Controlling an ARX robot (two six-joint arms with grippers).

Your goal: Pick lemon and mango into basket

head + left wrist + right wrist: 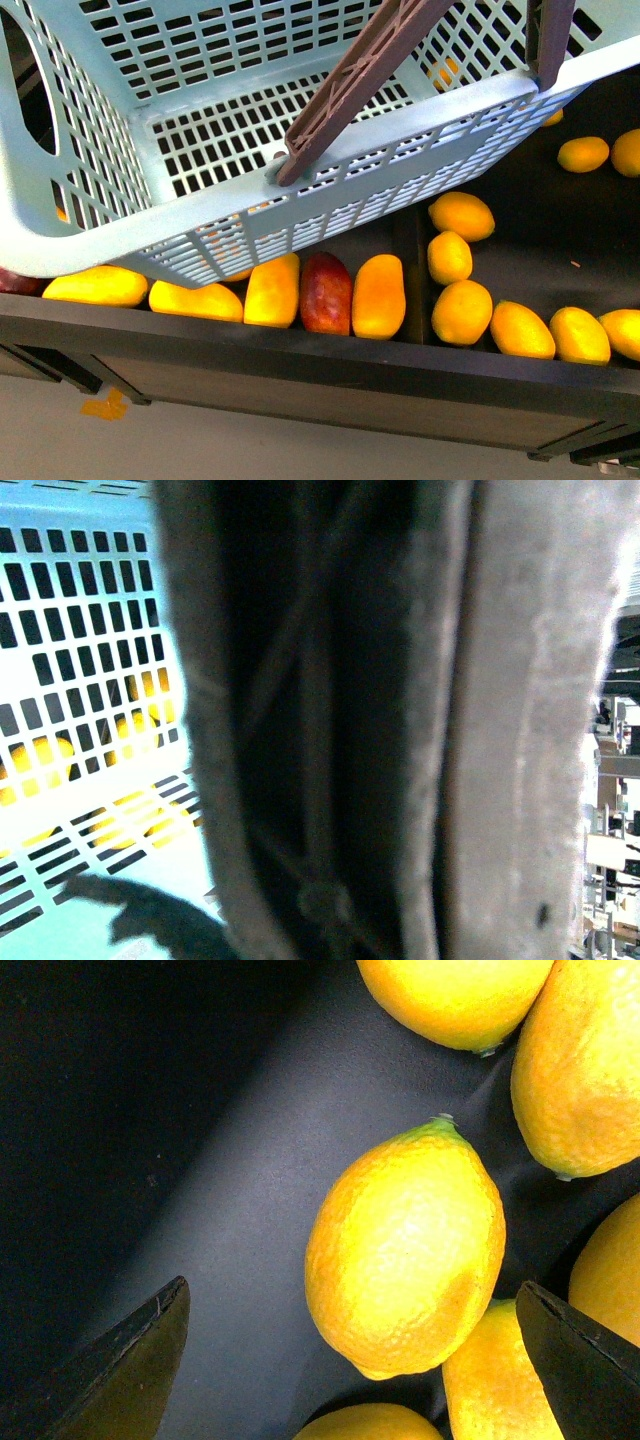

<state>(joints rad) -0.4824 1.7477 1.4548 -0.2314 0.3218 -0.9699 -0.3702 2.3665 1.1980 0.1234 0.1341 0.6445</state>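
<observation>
Right claw (352,1295) hangs open with its jaws either side of the lemon (405,1250), crowded by other yellow fruit (455,995); closing centred on the lemon, clear of those neighbours, looks wisest

Your right gripper (350,1295) stands wide around one lemon (405,1250). Bare tray floor (220,1190) lies free on one side, and other lemons (590,1070) crowd the other. The basket (90,230) overhangs the mangoes (270,292).
</observation>
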